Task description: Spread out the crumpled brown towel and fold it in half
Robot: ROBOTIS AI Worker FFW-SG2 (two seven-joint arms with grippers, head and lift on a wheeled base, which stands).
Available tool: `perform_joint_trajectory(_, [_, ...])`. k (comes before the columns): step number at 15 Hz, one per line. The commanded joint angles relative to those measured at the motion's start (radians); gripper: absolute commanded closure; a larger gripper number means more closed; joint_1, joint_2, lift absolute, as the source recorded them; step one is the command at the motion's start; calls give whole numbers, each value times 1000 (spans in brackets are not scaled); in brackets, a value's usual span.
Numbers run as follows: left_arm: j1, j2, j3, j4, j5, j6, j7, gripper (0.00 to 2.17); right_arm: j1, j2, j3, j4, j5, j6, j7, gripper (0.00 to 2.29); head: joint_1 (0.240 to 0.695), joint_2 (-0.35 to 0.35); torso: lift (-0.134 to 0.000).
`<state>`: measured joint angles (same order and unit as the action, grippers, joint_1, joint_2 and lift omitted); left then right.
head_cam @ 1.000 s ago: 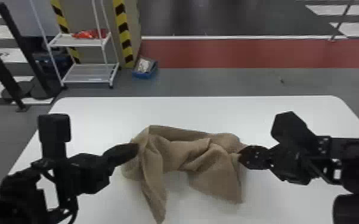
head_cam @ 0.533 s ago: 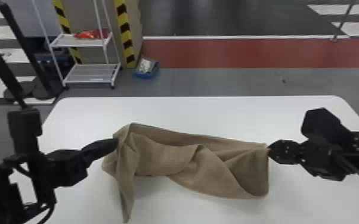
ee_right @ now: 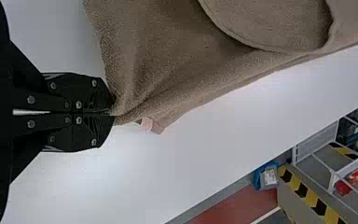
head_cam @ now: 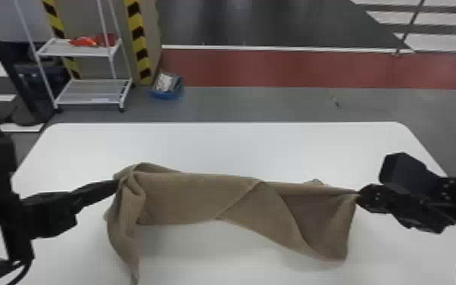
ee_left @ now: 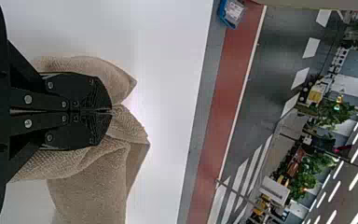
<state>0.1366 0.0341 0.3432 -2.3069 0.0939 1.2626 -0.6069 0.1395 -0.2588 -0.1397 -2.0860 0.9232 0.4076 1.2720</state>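
Note:
In the head view the brown towel is stretched sideways between the two grippers, with a bunched end hanging at its left and a diagonal fold across its right half. My left gripper holds its upper left part; in the left wrist view the closed left gripper pinches the towel. At the far right corner is my right gripper. Seen from the right wrist, the right gripper is closed on a towel corner, with a small pale label near it, and the towel slopes away from the fingertips.
The white table lies under the towel, its far edge running behind. Beyond it on the floor stand a white wire shelf at the left and a small blue box.
The grippers have moved apart, the left one leftward and the right one rightward. Between them the towel has gone from a crumpled bundle to a long, wider stretch.

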Motion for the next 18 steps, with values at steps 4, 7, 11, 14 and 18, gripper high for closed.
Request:
perform_joint_trajectory(4, [-52, 26, -47, 86, -37, 16, -19, 2142, -8, 6, -6, 92, 34, 0, -74, -2, 695, -73, -125])
perform_joint_trajectory(7, [-81, 23, -79, 139, -57, 41, -8, 974, 9, 16, -38, 61, 0, 0, -80, 43, 695, -96, -125])
perform_joint_trajectory(11, [-81, 18, -72, 142, -48, 22, 26, 26, 35, 16, -93, -9, -61, -3, -80, 70, 695, -109, -125])
perform_joint_trajectory(14, [-81, 18, -32, 124, -19, 25, 26, 33, 63, 43, -95, -97, -214, 15, -79, 83, 695, -104, -125])
perform_joint_trajectory(18, [-68, 18, 22, 86, 13, 34, 24, 33, 88, 62, 51, -198, -250, 267, -71, 110, 695, -9, -125])
